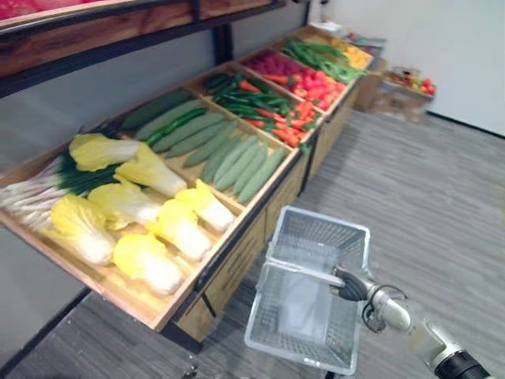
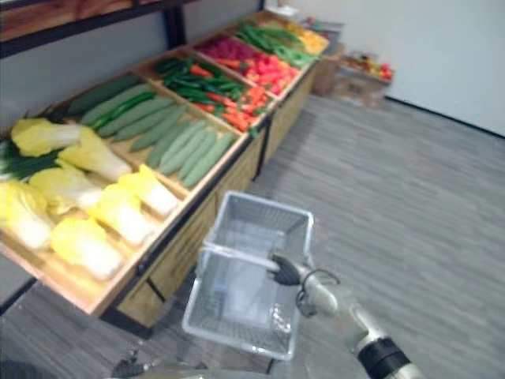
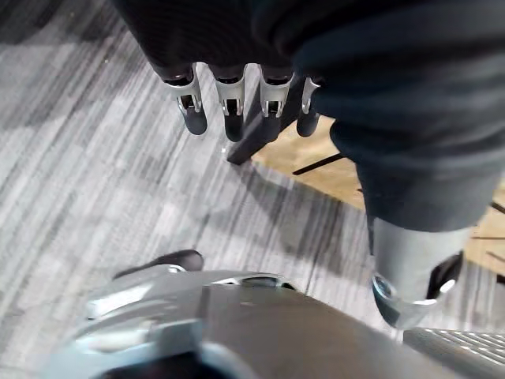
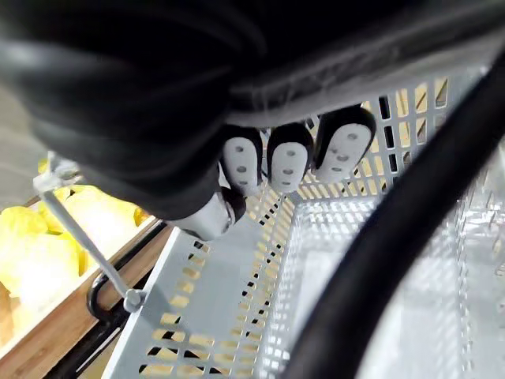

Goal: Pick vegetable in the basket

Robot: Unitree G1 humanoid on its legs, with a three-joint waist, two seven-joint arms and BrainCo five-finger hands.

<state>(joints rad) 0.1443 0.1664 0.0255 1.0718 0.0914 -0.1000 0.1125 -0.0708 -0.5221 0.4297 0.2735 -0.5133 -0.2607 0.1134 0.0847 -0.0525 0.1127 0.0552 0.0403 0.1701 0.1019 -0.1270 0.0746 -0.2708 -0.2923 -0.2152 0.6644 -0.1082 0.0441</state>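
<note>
My right hand (image 1: 352, 285) is shut on the handle of a pale grey mesh basket (image 1: 319, 218), which hangs over the floor just in front of the wooden produce stand; its fingers (image 4: 288, 162) curl above the basket's wall (image 4: 197, 300). I see nothing lying in the basket. On the stand's near tray lie several yellow napa cabbages (image 1: 162, 229), with green cucumbers (image 1: 233, 154) in the compartment behind them. My left hand (image 3: 230, 110) hangs over the grey floor, its fingers straight and holding nothing.
Green onions (image 1: 39, 189) lie at the left of the cabbage tray. Further back are green chillies, carrots and red peppers (image 1: 312, 79). A dark shelf (image 1: 118, 35) overhangs the stand. A low crate of produce (image 1: 406, 83) sits by the far wall.
</note>
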